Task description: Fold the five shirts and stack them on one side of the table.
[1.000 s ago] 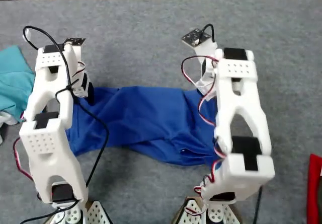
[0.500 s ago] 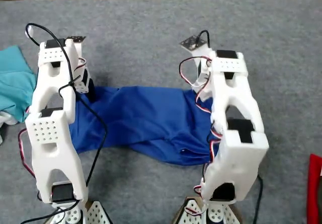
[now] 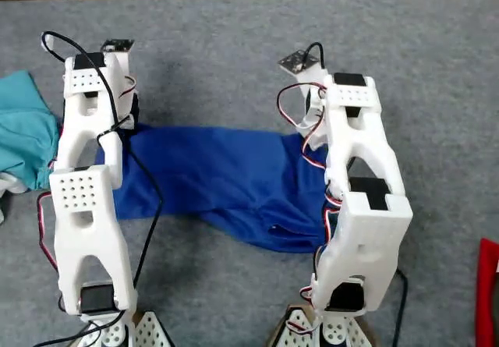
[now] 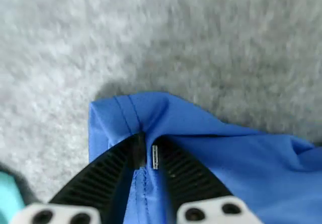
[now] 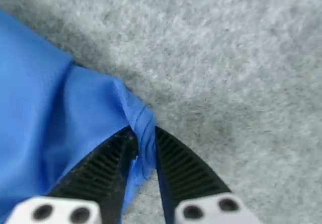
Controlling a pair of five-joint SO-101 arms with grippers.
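Grey felt-covered table (image 3: 234,51) underneath everything, and stretched across its middle is the crumpled royal-blue fabric shirt (image 3: 226,183), pulled out wide between the 2 white plastic arms, its far edge fairly straight and its near edge sagging into folds toward the right arm's base. The left arm (image 3: 82,199) stands over the shirt's end nearest the teal cloth; the right arm (image 3: 359,175) stands over the opposite end. That bunched teal fabric garment (image 3: 19,129) lies at the table's edge beside the left arm, apart from the blue shirt. Over on the other edge, a sliver of red cloth (image 3: 490,285) sits well away from the action. Now the close-ups: the left gripper (image 4: 146,151), black ribbed jaws clenched tight on a hemmed corner of the blue shirt, with the fabric puckering up around the tips. The right gripper (image 5: 144,136) pinches a narrow gathered fold at its corner, cloth squeezed between both jaws, grey felt beyond.
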